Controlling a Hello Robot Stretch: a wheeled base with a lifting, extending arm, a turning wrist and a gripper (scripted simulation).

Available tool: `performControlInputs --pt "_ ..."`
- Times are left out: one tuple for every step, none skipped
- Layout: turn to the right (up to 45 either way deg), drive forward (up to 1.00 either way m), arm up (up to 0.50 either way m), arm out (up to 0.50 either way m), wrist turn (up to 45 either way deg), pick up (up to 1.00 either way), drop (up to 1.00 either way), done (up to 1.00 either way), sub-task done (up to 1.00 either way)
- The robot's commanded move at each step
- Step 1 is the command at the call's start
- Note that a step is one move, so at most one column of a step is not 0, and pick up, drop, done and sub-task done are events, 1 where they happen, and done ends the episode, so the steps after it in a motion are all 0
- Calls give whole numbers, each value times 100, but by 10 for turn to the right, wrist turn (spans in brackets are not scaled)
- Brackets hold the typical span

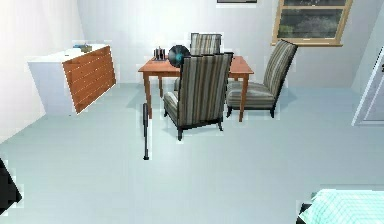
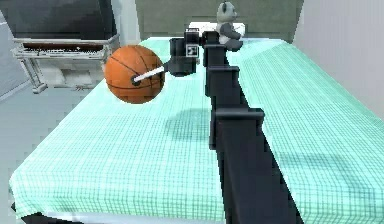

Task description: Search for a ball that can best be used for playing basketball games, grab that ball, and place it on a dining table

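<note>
Orange basketball with black seams [image 2: 134, 73] held at gripper [image 2: 155, 73], hanging clear of teal checked bed [image 2: 300, 120]; smooth and round, so liable to slip off thin fingers [image 2: 148, 76] on any sharp turn; striped chairs [image 1: 200, 95] crowding brown wooden tabletop [image 1: 243, 68], snag risk; dark square arm [image 2: 235, 130] extended low over bed.

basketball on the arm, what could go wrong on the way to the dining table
1. The basketball hangs at the gripper, clear of the bed; it might slip while the base drives.
2. A dark stick lies on the floor before the dining table; the wheels could catch it.
3. A striped armchair blocks the table's near side, so reach may be tight.
</note>
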Motion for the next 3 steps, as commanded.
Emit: performControlInputs --pt "0 0 0 0 -450 0 0 0 0" --pt "0 0 0 0 -450 0 0 0 0" --pt "0 0 0 -42 0 0 0 0 0"
